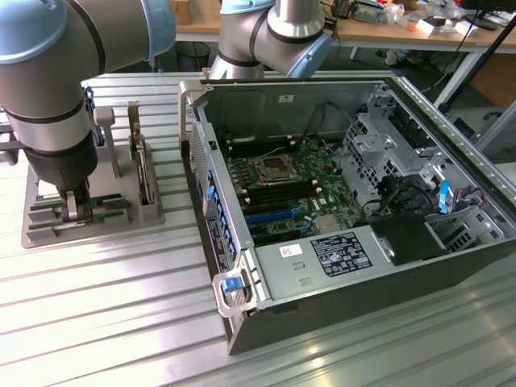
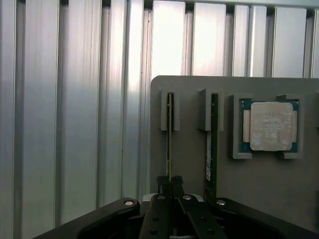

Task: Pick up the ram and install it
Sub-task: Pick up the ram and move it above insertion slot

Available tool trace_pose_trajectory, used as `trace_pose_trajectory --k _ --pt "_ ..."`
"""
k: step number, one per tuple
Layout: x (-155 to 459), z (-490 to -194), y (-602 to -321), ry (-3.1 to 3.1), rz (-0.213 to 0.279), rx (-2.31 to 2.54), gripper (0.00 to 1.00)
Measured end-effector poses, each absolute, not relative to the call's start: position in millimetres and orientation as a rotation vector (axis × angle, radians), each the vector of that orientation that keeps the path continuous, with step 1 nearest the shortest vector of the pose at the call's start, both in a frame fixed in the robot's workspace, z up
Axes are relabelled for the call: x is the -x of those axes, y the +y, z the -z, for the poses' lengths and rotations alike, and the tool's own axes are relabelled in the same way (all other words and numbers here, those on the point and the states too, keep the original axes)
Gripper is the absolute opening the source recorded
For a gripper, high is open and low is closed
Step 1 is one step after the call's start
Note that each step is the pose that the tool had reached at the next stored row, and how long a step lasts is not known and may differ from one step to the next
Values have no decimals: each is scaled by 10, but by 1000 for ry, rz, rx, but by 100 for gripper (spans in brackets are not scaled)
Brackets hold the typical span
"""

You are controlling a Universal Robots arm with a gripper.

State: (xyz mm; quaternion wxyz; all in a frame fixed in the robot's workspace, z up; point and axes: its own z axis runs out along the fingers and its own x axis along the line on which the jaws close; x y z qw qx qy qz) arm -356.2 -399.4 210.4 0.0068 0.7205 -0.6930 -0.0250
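- The gripper is pinched shut on the ram.
- The ram stands on its thin edge in a slot of the gray holder. It is not lifted out yet.
- The open computer sits well apart, and the ram is not in it yet.

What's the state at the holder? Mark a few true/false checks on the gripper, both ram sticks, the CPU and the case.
1. The gripper is shut on the ram standing in the gray holder. True.
2. The second ram stick sits in the motherboard. False: it stands in the holder's neighbouring slot.
3. The CPU chip lies in a holder pocket. True.
4. The computer case is closed. False: it is open.
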Motion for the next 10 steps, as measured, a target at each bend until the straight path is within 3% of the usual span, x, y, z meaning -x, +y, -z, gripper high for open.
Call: trace_pose_trajectory --k 10 --pt "3562 -2205 -3994 -2168 78 -2254 12"
